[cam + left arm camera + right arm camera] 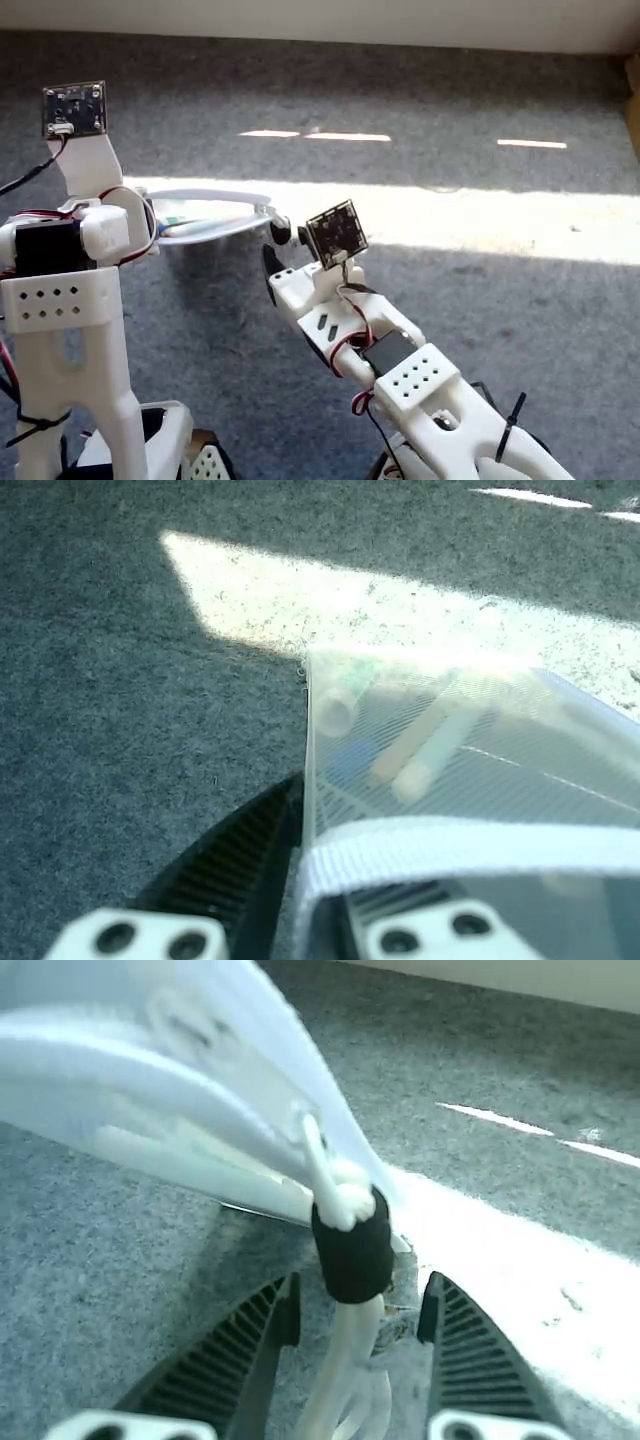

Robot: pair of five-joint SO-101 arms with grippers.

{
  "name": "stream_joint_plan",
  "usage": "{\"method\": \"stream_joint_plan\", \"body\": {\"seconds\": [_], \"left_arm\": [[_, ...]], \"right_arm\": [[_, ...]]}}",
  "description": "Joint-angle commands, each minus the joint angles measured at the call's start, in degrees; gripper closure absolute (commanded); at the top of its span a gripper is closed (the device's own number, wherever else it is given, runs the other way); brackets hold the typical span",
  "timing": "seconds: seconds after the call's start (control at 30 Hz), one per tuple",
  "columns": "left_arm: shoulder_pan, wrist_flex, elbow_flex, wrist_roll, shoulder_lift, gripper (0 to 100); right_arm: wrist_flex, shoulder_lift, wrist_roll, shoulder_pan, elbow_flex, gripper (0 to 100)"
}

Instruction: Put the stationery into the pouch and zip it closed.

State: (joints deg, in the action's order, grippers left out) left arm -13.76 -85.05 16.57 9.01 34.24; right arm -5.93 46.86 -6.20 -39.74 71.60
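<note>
Supporting surface: grey carpeted tabletop (450,90) with a bright band of sunlight across it.
Pouch: a translucent mesh pouch (210,215), held up off the tabletop between the 2 arms, hanging upright with its mouth facing up. It looks light and floppy, so it should sag and twist wherever it is not held; the white webbing edge is the firmest place to take hold.
Left pincer: the left pincer (325,880) is clenched on the pouch at that webbing edge, 1 jaw on each face.
Right pincer: the right pincer (362,1290) is released, its 2 jaws standing either side of the zipper pull and touching nothing.
Stationery: at least 3 pen-like sticks (420,745) already lie inside the pouch, loose and likely to roll if it tips.
Zipper pull: a small black toggle on a white cord (350,1245) at the pouch's end. The cord is limp, so the stiffer toggle is the better grip. How far the zip has run, I cannot tell.
</note>
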Motion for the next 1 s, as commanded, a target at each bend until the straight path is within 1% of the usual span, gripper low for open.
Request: {"method": "stream_joint_plan", "body": {"seconds": [0.0, 0.27, 0.5, 0.73, 0.97], "left_arm": [[0.9, 1.0, 0.0, -0.5, 0.0, 99], [0.9, 2.2, 0.4, -0.5, 0.0, 99], [0.9, 2.1, 0.4, -0.5, 0.0, 99], [0.9, 1.9, 0.4, -0.5, 0.0, 99], [0.9, 1.7, 0.4, -0.5, 0.0, 99]], "right_arm": [[1.2, 0.0, 0.2, 0.6, -4.0, 80.7], [1.2, 0.5, 0.2, 0.6, -4.0, 80.7], [1.2, 10.2, 0.2, 0.6, -3.6, 80.7], [1.3, 4.9, 0.2, 0.7, -4.0, 80.7], [1.3, 3.0, 0.2, 3.0, -4.0, 80.8]]}}
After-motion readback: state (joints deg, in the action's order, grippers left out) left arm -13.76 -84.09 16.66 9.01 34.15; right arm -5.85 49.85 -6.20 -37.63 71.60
